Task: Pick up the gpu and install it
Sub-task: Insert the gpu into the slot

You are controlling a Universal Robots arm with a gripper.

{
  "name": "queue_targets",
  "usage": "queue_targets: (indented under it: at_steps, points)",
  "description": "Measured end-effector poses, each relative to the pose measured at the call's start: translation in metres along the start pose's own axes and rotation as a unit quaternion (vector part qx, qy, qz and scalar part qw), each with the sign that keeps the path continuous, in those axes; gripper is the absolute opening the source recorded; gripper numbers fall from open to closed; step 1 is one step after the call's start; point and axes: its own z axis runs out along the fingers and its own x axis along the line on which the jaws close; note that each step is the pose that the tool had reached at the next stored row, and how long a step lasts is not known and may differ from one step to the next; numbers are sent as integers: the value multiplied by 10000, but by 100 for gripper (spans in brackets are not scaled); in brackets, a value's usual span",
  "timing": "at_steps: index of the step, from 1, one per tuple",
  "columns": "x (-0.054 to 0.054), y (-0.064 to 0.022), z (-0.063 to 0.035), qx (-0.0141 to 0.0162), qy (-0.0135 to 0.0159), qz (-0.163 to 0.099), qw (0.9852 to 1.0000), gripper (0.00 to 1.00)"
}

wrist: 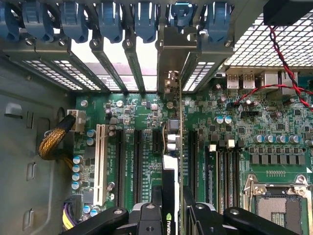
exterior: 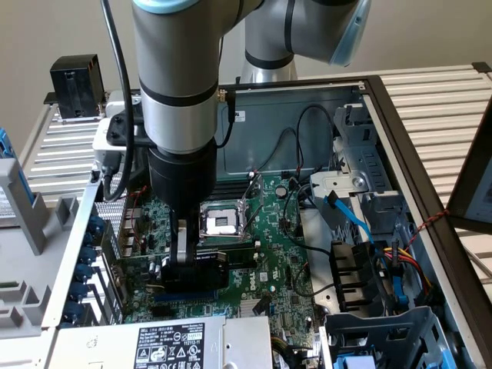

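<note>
– Case (exterior: 254, 138) lying open on the slatted table (exterior: 438, 92), I see. What's the big grey thing in it?

– The arm (exterior: 177, 92). It reaches straight down over the motherboard (exterior: 280, 254), near the case's edge at the exterior view's left, and hides much of the board there.

– And the box with the white label?

– The power supply (exterior: 165, 342), at the case's near corner, just beside the gripper (exterior: 187, 270).

– Is the gripper holding anything?

– Yes. From the wrist view, its fingers (wrist: 146, 215) are clenched from both sides on the gpu (wrist: 180, 127).

– Where is the card?

– Upright, edge-on, among the long black slots (wrist: 135, 166) of the motherboard. Its metal bracket (wrist: 171, 49) is up against the case's rear wall, in the row of openings under the blue clips (wrist: 110, 22). Whether it sits fully down in a slot I cannot tell.

– Anything close by?

– The processor socket (wrist: 279, 205) lies to one side of it. A white slot (wrist: 101, 161) and a braided yellow cable (wrist: 54, 142) lie to the other. A red-and-black wire (wrist: 288, 78) loops near the board's rear edge, apart from the card.
</note>
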Motion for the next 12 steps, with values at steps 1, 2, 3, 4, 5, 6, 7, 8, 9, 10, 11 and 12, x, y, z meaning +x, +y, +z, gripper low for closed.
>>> queue_targets:
  at_steps: [1, 2, 3, 4, 5, 6, 7, 8, 9, 10, 11, 12]
  points:
    - [0, 0, 0, 0, 0, 1, 10000, 26]
    - [0, 0, 0, 0, 0, 5, 10000, 26]
    - [0, 0, 0, 0, -1, 9, 10000, 26]
    - [0, 0, 0, 0, -2, 14, 10000, 26]
    - [-1, 0, 0, 0, -3, 20, 10000, 26]
    - [0, 0, 0, 0, -3, 27, 10000, 26]
    - [0, 0, 0, 0, -4, 36, 10000, 26]
    - [0, 0, 0, 0, -4, 44, 10000, 26]
    - [0, 0, 0, -1, -5, 51, 10000, 26]
    - [0, 0, 0, -2, -5, 56, 10000, 26]
    - [0, 0, 0, -2, -5, 59, 10000, 26]
    - [0, 0, 0, -3, -5, 60, 10000, 26]
